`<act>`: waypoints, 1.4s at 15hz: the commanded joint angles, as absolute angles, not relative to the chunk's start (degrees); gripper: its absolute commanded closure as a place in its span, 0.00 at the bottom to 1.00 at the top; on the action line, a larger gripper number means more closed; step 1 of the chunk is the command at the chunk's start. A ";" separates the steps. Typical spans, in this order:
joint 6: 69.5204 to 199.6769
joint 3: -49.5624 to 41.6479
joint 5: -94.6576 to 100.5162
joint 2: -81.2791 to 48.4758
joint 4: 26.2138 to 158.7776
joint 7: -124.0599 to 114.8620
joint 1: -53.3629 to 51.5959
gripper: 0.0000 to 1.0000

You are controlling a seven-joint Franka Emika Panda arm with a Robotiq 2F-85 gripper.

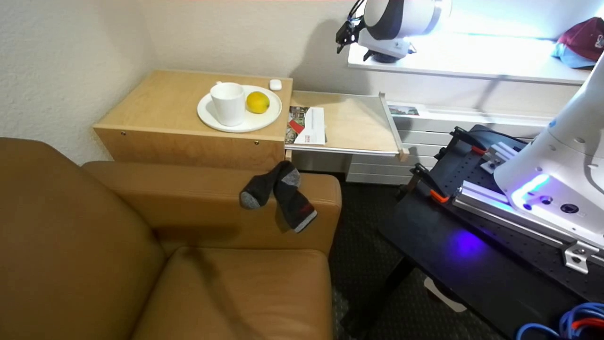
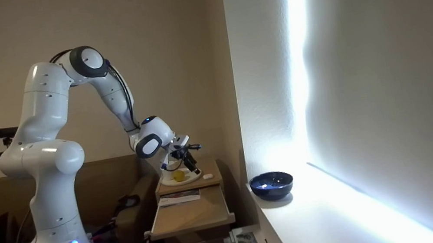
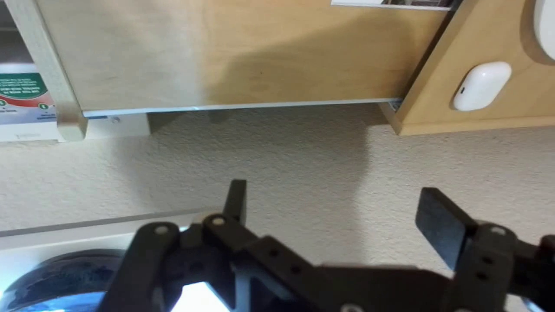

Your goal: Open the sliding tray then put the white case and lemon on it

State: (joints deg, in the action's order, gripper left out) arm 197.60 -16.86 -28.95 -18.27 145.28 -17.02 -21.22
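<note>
The pale wooden rectangular tray [image 1: 355, 120] stands pulled out, I'd guess to receive the small rounded white case [image 1: 275, 85] and round yellow lemon [image 1: 258, 102]; the black tool [image 3: 333, 190] gapes, empty.

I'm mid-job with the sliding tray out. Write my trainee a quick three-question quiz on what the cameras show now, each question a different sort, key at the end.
1. Multiple choice. The lemon rests on:
A) the sofa arm
B) the white plate
C) the windowsill

2. True or false: the fingers stand apart, holding nothing.

3. Short answer: with the sliding tray pulled out, which two things have yet to be put on it?

Key:
1. B.
2. True.
3. The white case, which lies on the wooden tabletop beside the white plate, and the lemon.
</note>
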 commanded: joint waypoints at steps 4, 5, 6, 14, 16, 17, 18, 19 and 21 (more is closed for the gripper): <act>197.60 -17.20 -28.95 -18.61 145.31 -16.79 -21.22 0.00; 196.48 -15.78 -26.94 -19.91 143.72 -16.73 -20.11 0.00; 195.73 -14.82 -25.48 -20.47 142.25 -16.79 -19.66 0.00; 172.15 -17.50 -13.95 -29.60 122.65 -15.38 -25.60 0.00; 174.67 -14.21 -11.51 -27.34 125.27 -18.06 -22.30 0.00; 174.24 -14.58 -11.34 -28.37 124.16 -18.10 -22.73 0.00; 174.10 -14.83 -11.29 -29.00 123.61 -18.14 -23.00 0.00; 174.06 -14.96 -11.24 -29.23 123.47 -18.15 -23.09 0.00; 168.60 -14.37 -9.73 -33.19 118.64 -19.68 -21.85 0.00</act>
